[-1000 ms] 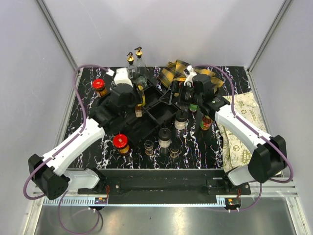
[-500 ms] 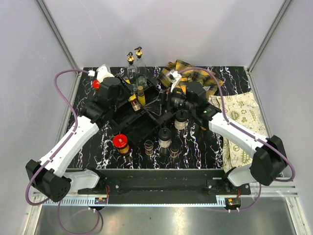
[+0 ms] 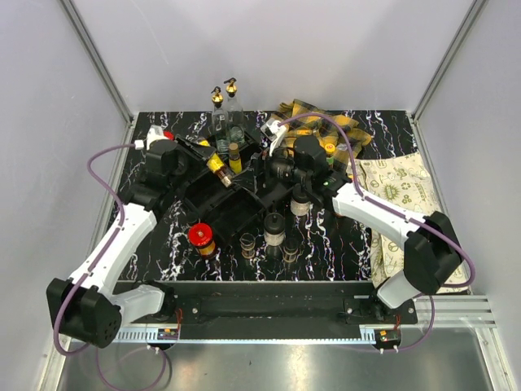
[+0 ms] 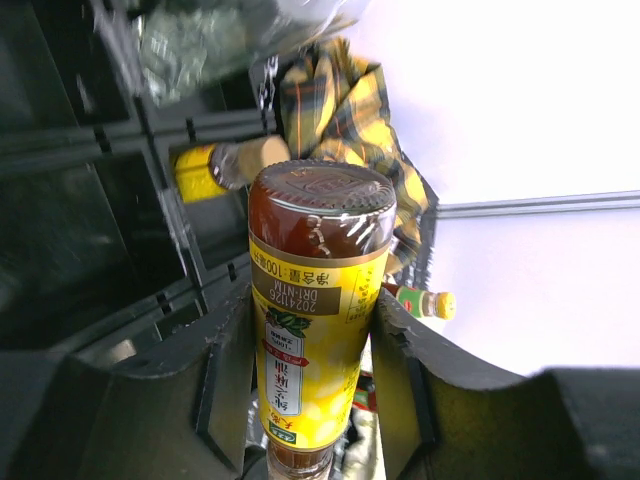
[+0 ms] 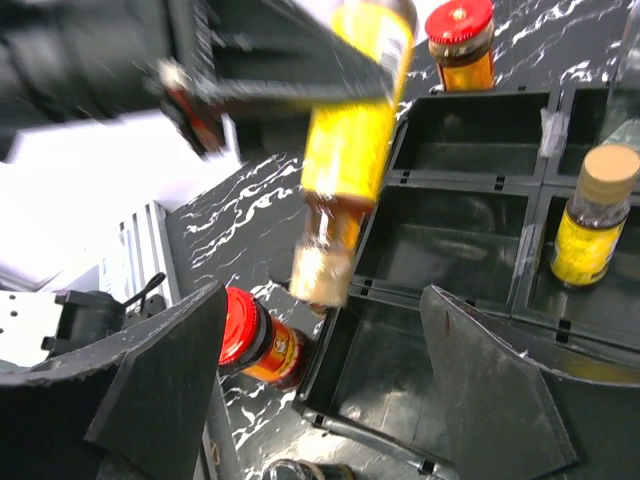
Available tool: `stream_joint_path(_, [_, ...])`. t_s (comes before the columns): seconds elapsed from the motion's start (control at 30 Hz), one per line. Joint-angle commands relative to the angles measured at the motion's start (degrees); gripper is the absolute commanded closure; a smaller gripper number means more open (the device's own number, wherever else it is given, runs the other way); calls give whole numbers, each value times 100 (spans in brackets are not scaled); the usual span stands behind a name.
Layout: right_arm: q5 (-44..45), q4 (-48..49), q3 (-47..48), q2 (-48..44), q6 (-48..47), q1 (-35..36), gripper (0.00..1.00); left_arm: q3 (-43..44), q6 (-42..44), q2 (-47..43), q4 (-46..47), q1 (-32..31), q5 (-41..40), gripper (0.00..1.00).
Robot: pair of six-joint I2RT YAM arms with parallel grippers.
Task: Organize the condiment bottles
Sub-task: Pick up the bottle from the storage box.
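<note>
My left gripper (image 4: 312,335) is shut on a yellow-labelled sauce bottle (image 4: 318,300), which hangs tilted over the far left part of the black divided tray (image 3: 244,213). From above, that held bottle (image 3: 216,166) lies just right of the left gripper (image 3: 203,159). My right gripper (image 3: 273,168) hangs open over the tray's middle with nothing between its fingers (image 5: 170,385). A second yellow-labelled bottle (image 5: 590,225) stands in a tray compartment. Two gold-spouted glass bottles (image 3: 225,104) stand in the tray's back compartments. A red-lidded jar (image 3: 201,238) stands at the tray's near left corner.
Black-capped shakers (image 3: 274,229) and small jars (image 3: 291,249) stand in front of the tray. Another red-lidded jar (image 5: 461,43) is beyond the tray's far left. A yellow-capped bottle (image 3: 329,150) stands by the yellow plaid cloth (image 3: 313,119). A patterned cloth (image 3: 399,195) covers the right side.
The left arm has swung left and back with the bottle, now tilted. The right gripper has moved left over the tray and its jaws have narrowed a little.
</note>
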Motion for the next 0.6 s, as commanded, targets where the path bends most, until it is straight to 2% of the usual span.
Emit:
stream_joint_path(0.0, [294, 499, 210, -1, -210, 137, 13, -363, -985, -305, 1355, 187, 828, 100])
stream_joint_path(0.27, [443, 455, 351, 333, -219, 260, 14, -1162, -1777, -814, 2075, 240, 415, 100])
stream_joint_path(0.57, [838, 717, 316, 483, -96, 357, 18, -1567, -2480, -1263, 2243, 258, -95, 100])
